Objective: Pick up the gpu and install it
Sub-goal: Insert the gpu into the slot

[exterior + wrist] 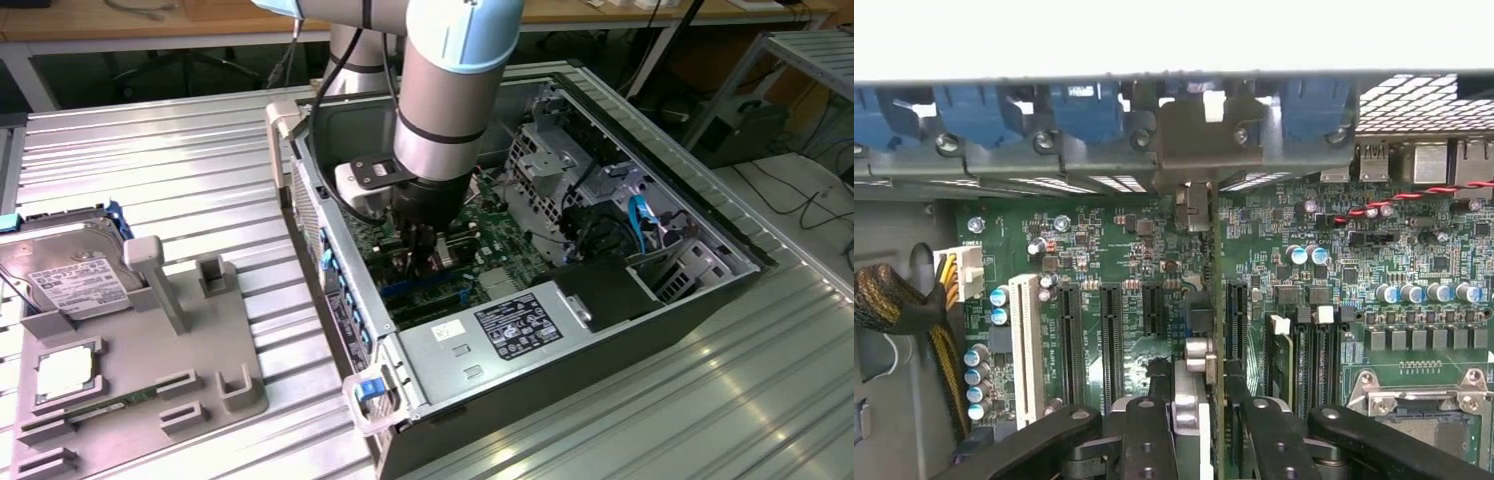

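Observation:
The gpu stands edge-on in the wrist view as a thin dark card. It runs from my fingers toward the case's rear wall, and its metal bracket end lies against the slot openings there. My gripper is shut on the card, with one black finger on each side. The card sits low over the green motherboard, among the black expansion slots. Whether its edge is seated in a slot I cannot tell. In the exterior view my gripper reaches down inside the open computer case.
Tight surroundings inside the case: a power supply, drive cages, memory sticks, a processor socket and a braided cable bundle. On the exterior view's left, a grey fixture on the metal table holds a hard drive.

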`<state>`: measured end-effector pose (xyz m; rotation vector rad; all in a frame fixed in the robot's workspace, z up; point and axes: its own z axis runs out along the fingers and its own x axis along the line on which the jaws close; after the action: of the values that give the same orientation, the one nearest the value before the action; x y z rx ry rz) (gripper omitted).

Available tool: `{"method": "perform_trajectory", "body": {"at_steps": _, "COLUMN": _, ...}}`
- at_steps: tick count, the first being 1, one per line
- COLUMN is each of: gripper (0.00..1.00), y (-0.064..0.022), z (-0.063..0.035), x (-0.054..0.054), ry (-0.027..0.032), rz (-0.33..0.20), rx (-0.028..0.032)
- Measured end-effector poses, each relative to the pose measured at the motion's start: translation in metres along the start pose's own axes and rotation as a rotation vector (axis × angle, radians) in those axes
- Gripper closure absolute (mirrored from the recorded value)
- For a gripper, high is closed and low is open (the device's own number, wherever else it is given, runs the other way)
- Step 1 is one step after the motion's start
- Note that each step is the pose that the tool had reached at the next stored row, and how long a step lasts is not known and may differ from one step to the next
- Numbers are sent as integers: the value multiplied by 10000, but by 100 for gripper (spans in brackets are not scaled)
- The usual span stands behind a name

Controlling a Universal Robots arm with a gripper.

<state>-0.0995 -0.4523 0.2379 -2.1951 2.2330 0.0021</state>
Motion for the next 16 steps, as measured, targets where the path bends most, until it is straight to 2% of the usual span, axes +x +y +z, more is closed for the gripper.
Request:
{"method": "perform_trajectory", "body": {"at_steps": 5, "gripper": 69, "y": 0, "z": 6, "x": 0, "ry": 2, "rz": 4, "rx": -63}}
{"method": "perform_trajectory", "body": {"at_steps": 16, "gripper": 69, "y": 2, "z": 17, "x": 0, "ry": 0, "rz": 39, "rx": -65}}
